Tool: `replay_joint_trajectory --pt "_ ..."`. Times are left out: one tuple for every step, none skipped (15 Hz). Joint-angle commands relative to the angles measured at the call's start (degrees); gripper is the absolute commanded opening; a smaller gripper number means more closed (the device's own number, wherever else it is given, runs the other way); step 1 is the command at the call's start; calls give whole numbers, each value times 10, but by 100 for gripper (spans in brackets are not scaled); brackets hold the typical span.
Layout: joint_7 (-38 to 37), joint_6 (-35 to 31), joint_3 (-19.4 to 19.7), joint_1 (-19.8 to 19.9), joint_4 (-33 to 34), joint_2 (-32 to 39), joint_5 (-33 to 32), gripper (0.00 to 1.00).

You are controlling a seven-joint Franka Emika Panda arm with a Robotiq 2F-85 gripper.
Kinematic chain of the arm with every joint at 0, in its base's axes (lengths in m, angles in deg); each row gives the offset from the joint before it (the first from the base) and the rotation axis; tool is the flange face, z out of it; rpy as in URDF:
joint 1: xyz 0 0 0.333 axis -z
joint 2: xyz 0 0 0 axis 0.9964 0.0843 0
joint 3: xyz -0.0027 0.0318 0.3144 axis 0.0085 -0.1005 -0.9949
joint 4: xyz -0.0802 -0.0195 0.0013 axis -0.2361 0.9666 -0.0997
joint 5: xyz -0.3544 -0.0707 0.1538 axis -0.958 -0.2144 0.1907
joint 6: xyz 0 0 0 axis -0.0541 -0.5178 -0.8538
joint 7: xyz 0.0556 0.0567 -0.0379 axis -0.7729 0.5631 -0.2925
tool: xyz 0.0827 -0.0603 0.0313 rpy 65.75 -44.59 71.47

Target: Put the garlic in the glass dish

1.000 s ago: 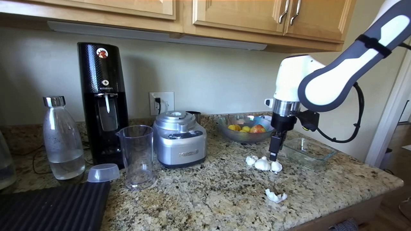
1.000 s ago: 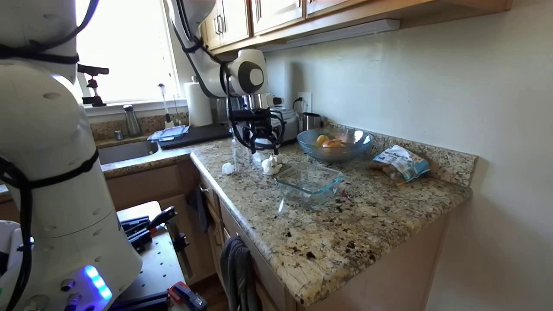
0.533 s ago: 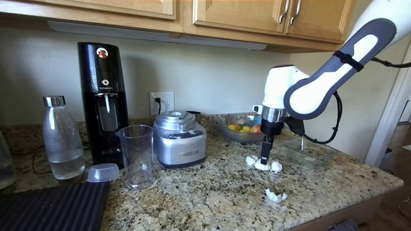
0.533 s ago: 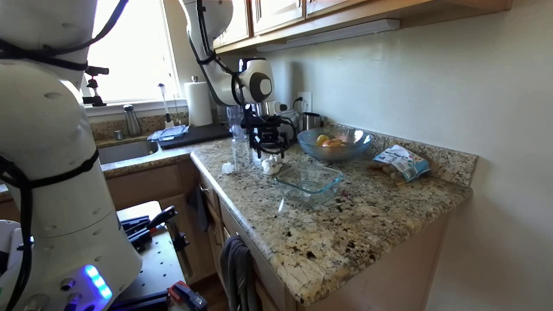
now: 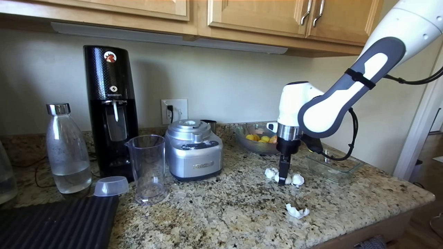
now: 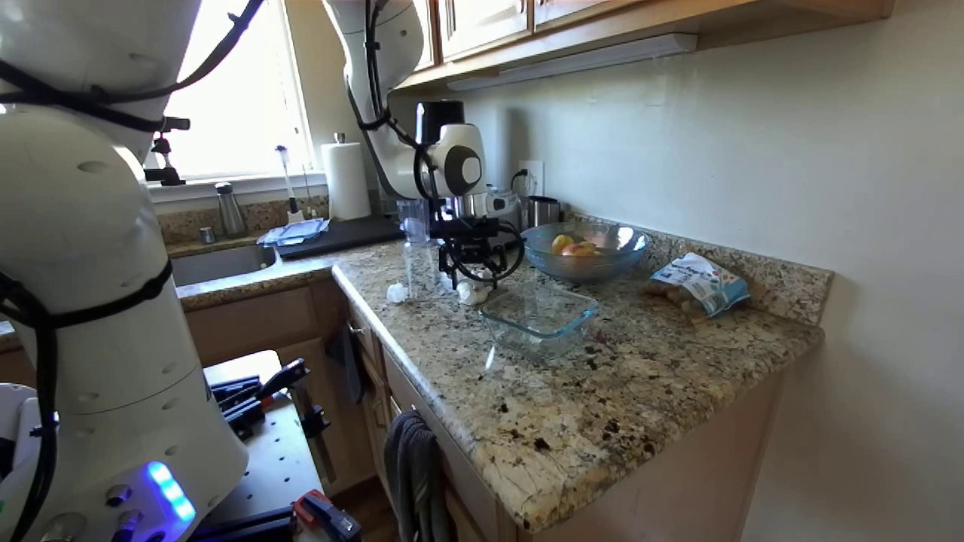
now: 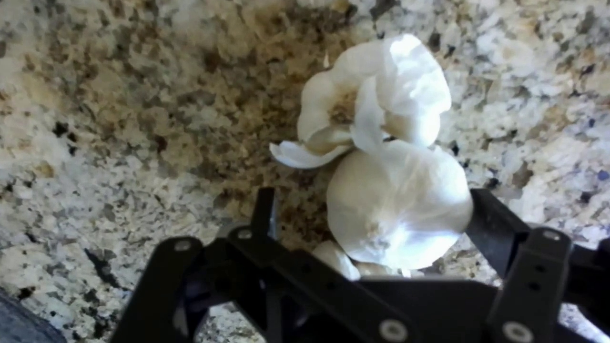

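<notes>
"Where's the garlic bulb from the fingers?"
"Between them: touching or just beside one, a gap from the other. They're parted, gripping nothing."
"Long axis?"
"None clear; it's roundish."
"And the arm?"
"Bent, fingers pointing nearly straight down. The glass dish stands near them."

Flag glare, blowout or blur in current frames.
Wrist view: glare on the garlic, gripper slightly soft; in an exterior view: window blown white, bright streak beside the glass dish; in an exterior view: lettering on the food processor smeared.
</notes>
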Motion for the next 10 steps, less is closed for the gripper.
replay_joint_trajectory --pt "18 -5 2 0 1 1 1 74" --pt "17 -5 2 0 -3 -4 1 67" --pt "14 -7 2 -1 -8 -11 1 60" --pt "10 -5 1 -2 -13 -19 4 54" --pt "7 2 -1 -1 -16 -26 9 47" --pt "-2 11 -2 0 -19 -35 18 40" --pt "-3 17 -6 3 -21 -42 29 40" --pt "-6 25 -10 5 -24 -52 42 40" --pt "-17 32 -8 3 -27 -63 51 40" --pt "-28 40 -5 0 -30 -75 59 40"
